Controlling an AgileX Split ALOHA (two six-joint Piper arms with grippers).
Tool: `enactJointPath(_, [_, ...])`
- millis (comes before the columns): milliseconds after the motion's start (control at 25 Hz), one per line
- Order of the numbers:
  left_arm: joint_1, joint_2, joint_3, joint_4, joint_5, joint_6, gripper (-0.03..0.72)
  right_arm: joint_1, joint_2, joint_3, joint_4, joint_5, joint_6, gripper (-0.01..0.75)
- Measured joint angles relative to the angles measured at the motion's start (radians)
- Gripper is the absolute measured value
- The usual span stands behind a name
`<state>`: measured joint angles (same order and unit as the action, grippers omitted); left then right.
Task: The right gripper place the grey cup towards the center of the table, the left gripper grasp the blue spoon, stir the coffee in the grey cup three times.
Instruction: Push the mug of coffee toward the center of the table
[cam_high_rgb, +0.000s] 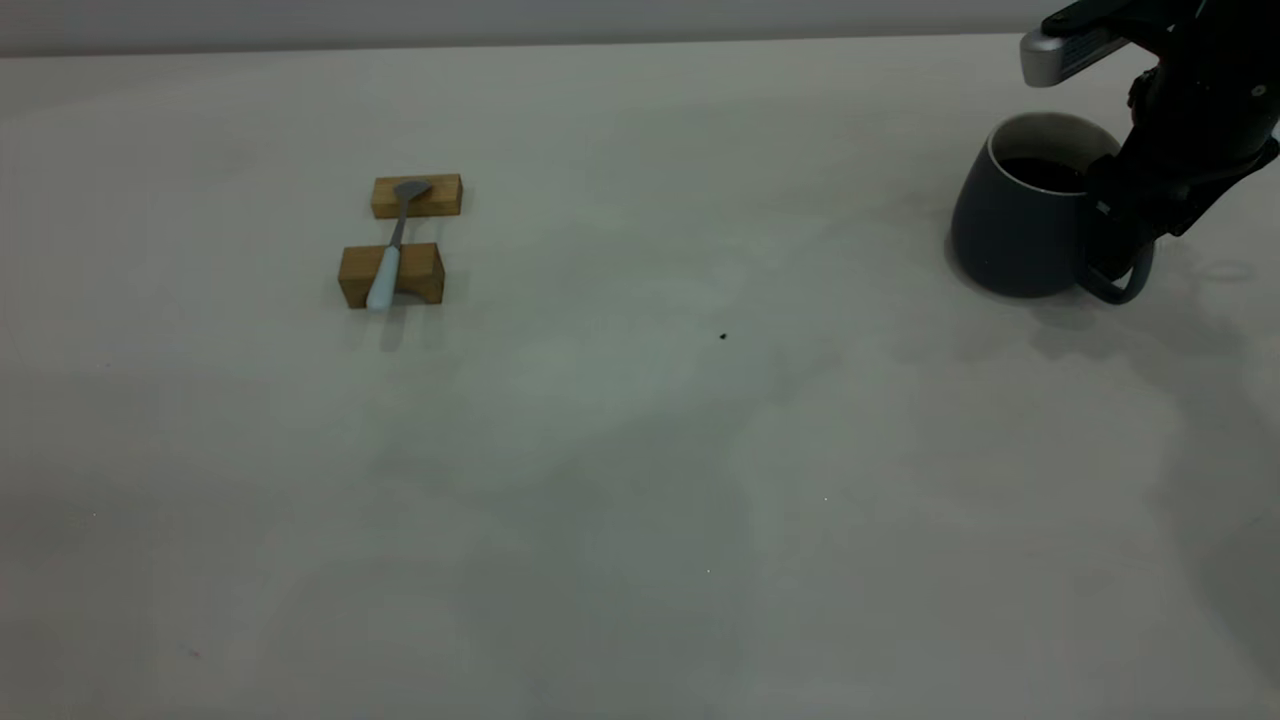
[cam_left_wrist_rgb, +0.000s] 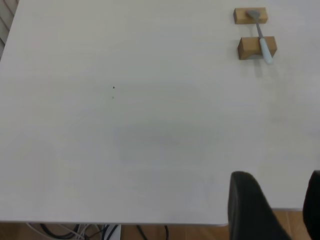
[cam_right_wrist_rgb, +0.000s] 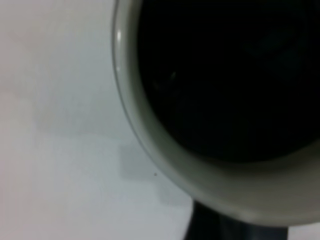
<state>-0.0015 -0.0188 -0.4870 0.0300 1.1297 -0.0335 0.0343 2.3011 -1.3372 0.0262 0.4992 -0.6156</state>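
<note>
The grey cup (cam_high_rgb: 1015, 235) stands at the far right of the table (cam_high_rgb: 640, 480), leaning a little, with dark coffee (cam_high_rgb: 1045, 172) inside. My right gripper (cam_high_rgb: 1115, 245) is at the cup's loop handle and just starting to close on it. The right wrist view is filled by the cup's white rim (cam_right_wrist_rgb: 150, 145) and the coffee (cam_right_wrist_rgb: 230, 75). The blue spoon (cam_high_rgb: 390, 255) lies across two wooden blocks at the left. My left gripper (cam_left_wrist_rgb: 282, 210) hangs open over the table's edge, far from the spoon (cam_left_wrist_rgb: 263, 40), and is outside the exterior view.
Two brown wooden blocks (cam_high_rgb: 417, 195) (cam_high_rgb: 392, 275) carry the spoon. A small dark speck (cam_high_rgb: 722, 337) lies near the table's middle. Wide bare table surface stretches between spoon and cup. The wooden floor and cables (cam_left_wrist_rgb: 100, 232) show beyond the table edge.
</note>
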Motion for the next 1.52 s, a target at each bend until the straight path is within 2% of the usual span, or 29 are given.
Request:
enactJointPath(120, [0.000, 0.000, 0.000, 0.000, 0.000, 0.000, 0.344, 0.000, 0.000, 0.000, 0.014, -0.002, 0.001, 0.392])
enactJointPath(200, [0.000, 0.000, 0.000, 0.000, 0.000, 0.000, 0.344, 0.003, 0.000, 0.000, 0.029, -0.002, 0.001, 0.237])
enactJointPath(280, [0.000, 0.000, 0.000, 0.000, 0.000, 0.000, 0.344, 0.010, 0.000, 0.000, 0.032, -0.003, 0.007, 0.160])
enactJointPath(480, [0.000, 0.000, 0.000, 0.000, 0.001, 0.000, 0.344, 0.032, 0.000, -0.025, 0.025, 0.027, 0.005, 0.164])
enactJointPath(720, [0.000, 0.000, 0.000, 0.000, 0.001, 0.000, 0.344, 0.104, 0.000, -0.078, 0.033, 0.107, 0.025, 0.164])
enactJointPath(840, [0.000, 0.000, 0.000, 0.000, 0.001, 0.000, 0.344, 0.172, 0.000, -0.096, 0.033, 0.123, 0.036, 0.164])
enactJointPath(1080, [0.000, 0.000, 0.000, 0.000, 0.001, 0.000, 0.344, 0.361, 0.011, -0.150, 0.041, 0.143, 0.105, 0.164])
enactJointPath(1200, [0.000, 0.000, 0.000, 0.000, 0.001, 0.000, 0.344, 0.425, 0.017, -0.168, 0.048, 0.127, 0.120, 0.164])
enactJointPath(1320, [0.000, 0.000, 0.000, 0.000, 0.001, 0.000, 0.344, 0.451, 0.021, -0.170, 0.053, 0.086, 0.127, 0.164])
enactJointPath(1520, [0.000, 0.000, 0.000, 0.000, 0.001, 0.000, 0.344, 0.449, 0.022, -0.170, 0.049, 0.047, 0.133, 0.164])
